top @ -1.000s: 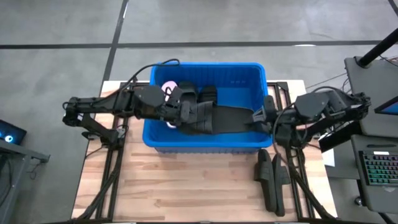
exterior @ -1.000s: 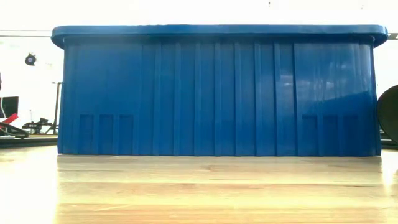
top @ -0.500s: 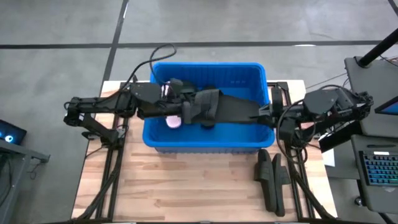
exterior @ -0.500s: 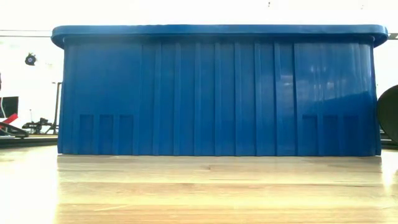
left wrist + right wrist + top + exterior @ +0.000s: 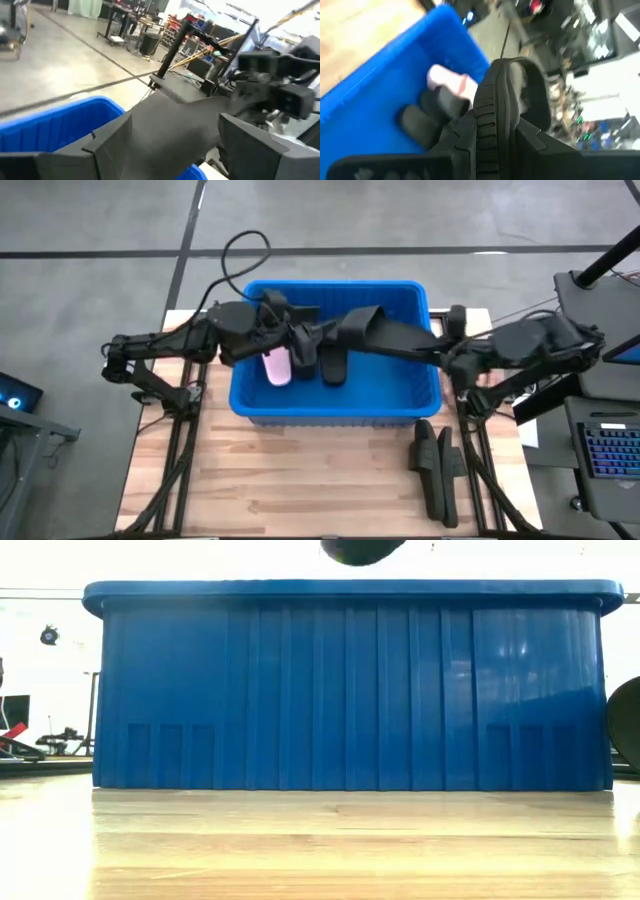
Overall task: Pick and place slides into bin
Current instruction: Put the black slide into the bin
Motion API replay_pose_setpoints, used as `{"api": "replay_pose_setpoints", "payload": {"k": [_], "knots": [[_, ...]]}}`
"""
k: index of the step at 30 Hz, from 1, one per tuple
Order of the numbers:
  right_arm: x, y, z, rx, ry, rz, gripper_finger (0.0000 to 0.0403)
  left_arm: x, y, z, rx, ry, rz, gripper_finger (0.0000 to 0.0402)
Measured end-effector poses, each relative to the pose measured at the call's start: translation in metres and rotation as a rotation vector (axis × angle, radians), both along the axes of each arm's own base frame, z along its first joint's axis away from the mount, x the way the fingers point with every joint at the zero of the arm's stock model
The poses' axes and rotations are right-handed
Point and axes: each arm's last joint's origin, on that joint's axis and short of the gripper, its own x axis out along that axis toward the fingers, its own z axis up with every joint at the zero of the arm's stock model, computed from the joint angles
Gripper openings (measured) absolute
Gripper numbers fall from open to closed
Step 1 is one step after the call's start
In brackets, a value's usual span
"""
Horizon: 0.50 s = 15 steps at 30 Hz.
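Observation:
A black slide [image 5: 385, 338] hangs over the blue bin [image 5: 400, 395], held at its right end by my right gripper. My left gripper [image 5: 303, 340] is part open at its left end, my right gripper [image 5: 438, 352] shut on its right end. Its wide strap [image 5: 363, 319] is near the middle. In the low view part of the slide [image 5: 360, 548] shows above the bin's rim [image 5: 350, 588]. A pale pink slide [image 5: 277, 367] and another black slide [image 5: 333, 366] lie on the bin's floor. My left gripper is part open at the black slide's left end [image 5: 165, 140], coming level from the table's left. The slide runs on away from the fingers, clear of the bin's floor. My right gripper pinches the slide's right end [image 5: 492, 135] between its two fingers [image 5: 450, 145], coming level from the table's right and lying along the slide. The slide stands on edge in the hold, its ribbed sole [image 5: 487, 107] to one side and its strap [image 5: 527, 75] to the other, lifted clear.
Two black slides [image 5: 435, 470] lie side by side on the wooden table [image 5: 300, 480] at the near right, in front of the bin. The bin fills the middle and far part of the table. A desk with a keyboard [image 5: 610, 450] stands off to the right.
My left gripper has gone up a little, with the black slide between it and my right gripper. The slide has been moved toward the far wall. The pink slide and a black slide under it now show.

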Motion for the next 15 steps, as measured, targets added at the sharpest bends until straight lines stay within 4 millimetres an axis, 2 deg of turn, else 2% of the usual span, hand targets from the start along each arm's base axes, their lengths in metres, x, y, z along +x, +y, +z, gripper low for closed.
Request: {"api": "replay_pose_setpoints", "payload": {"k": [4, 10, 15], "knots": [[0.014, 0.002, -0.009, 0.020, 0.055, -0.085, 0.0067, 0.006, 0.001, -0.003, 0.024, 0.028, -0.002, 0.0271], [0.041, 0.008, -0.031, -0.069, 0.189, -0.213, 0.0067, 0.033, 0.001, -0.046, 0.029, 0.338, -0.023, 0.0252], [0.054, 0.011, -0.039, -0.070, 0.233, -0.250, 0.0067, 0.053, 0.003, -0.056, 0.135, 0.413, 0.009, 0.0240]]}}
